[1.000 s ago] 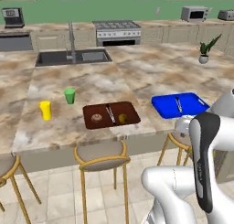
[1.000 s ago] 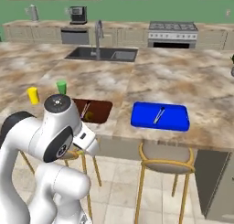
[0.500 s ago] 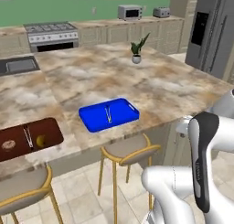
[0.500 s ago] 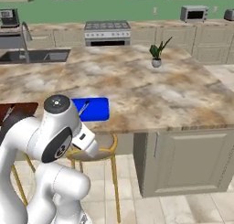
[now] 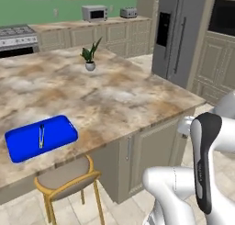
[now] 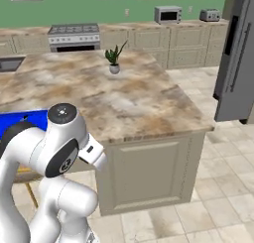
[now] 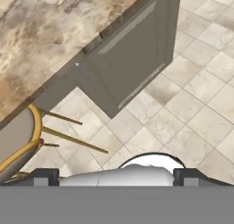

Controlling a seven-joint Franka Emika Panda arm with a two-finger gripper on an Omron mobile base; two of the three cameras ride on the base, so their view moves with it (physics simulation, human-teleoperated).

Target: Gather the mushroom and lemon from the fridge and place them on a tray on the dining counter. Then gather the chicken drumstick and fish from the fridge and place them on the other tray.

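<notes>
The steel fridge [image 5: 178,35] stands shut at the right, past the end of the dining counter [image 5: 105,93], and it also appears at the right edge of the right base view [image 6: 242,58]. A blue tray [image 5: 40,137] lies near the counter's front edge with a slim metal utensil on it; its corner [image 6: 20,122] peeks out behind my arm. The mushroom, lemon, chicken drumstick and fish are hidden. My gripper [image 7: 116,175] hangs open over the tiled floor beside the counter's end panel [image 7: 123,58], with nothing between its fingertips [image 7: 45,175].
A small potted plant [image 5: 90,59] stands mid-counter [image 6: 114,58]. A wooden stool [image 5: 64,178] is tucked under the counter below the blue tray [image 7: 18,136]. Microwave [image 5: 94,12] and toaster sit on the back counter. Open tiled floor [image 6: 208,187] lies between island and fridge.
The whole view has swung to the right as the base moved: the brown tray, cups and sink have left the picture and the fridge has come in. The gripper stays open.
</notes>
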